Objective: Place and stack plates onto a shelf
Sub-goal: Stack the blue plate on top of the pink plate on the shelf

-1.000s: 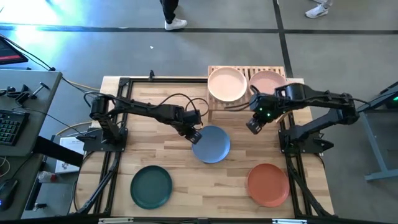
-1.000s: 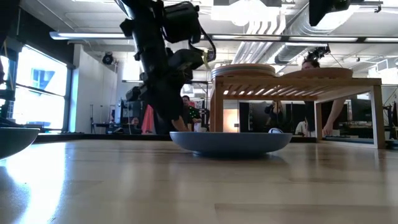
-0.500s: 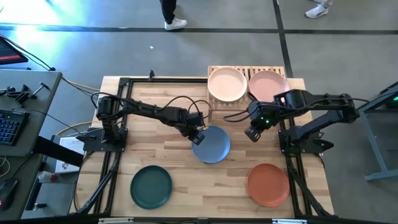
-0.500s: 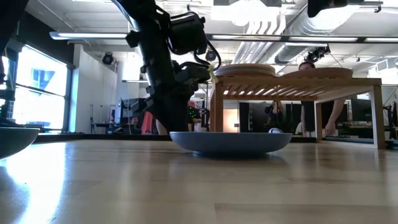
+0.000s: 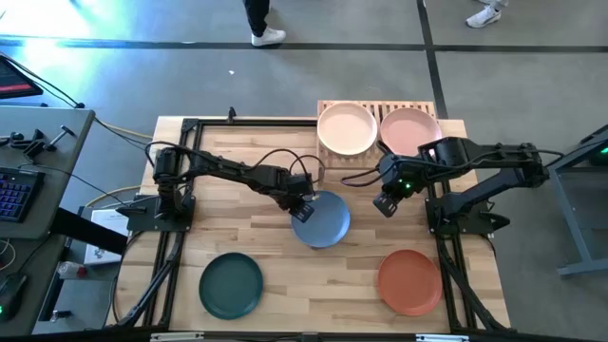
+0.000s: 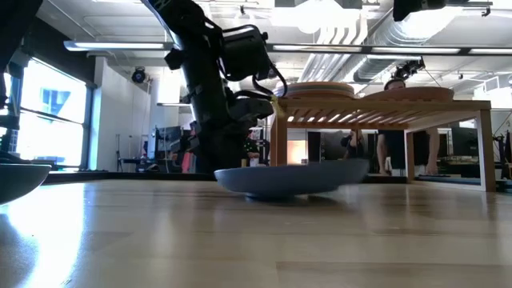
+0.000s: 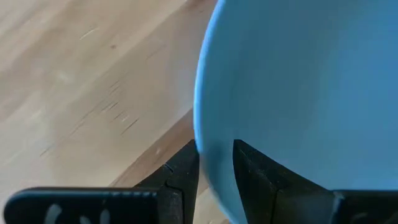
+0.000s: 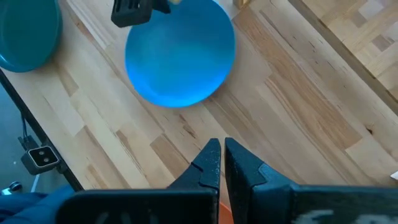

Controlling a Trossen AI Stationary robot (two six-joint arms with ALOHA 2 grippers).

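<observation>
While two plates already sit on the rack, three are left on the tabletop, so the job reads as under half done by this count.

Near edge of the table (image 5: pixel 256 237), seen from above: dark green plate (image 5: pixel 231 285) toward the left arm's side, terracotta plate (image 5: pixel 409 281) toward the right arm's side. Both flat on the wood, well apart, untouched by either arm.

Mid-table: blue plate (image 5: pixel 321 220). Left gripper (image 5: pixel 302 209) has its two fingers straddling the rim, one inside, one outside, not yet pinching it; the wrist view shows the rim (image 7: pixel 208 149) running between them. Low view shows the blue plate (image 6: pixel 288 178) tilted, the side nearer the shelf raised, the gripper's side still low on the table. Judged: lift not yet started.

Right gripper (image 5: pixel 385 203) hovers just beside the blue plate, toward the right arm's base, fingers pressed together and holding nothing.

Far edge: shelf (image 5: pixel 375 112), slatted bamboo. Peach plate (image 5: pixel 347 129) on its left half, pale pink plate (image 5: pixel 410 129) on its right half, side by side, one layer each as far as can be told.

Count in view: five plates, one shelf.

Left to do, judged: carry blue, dark green and terracotta onto those two.
</observation>
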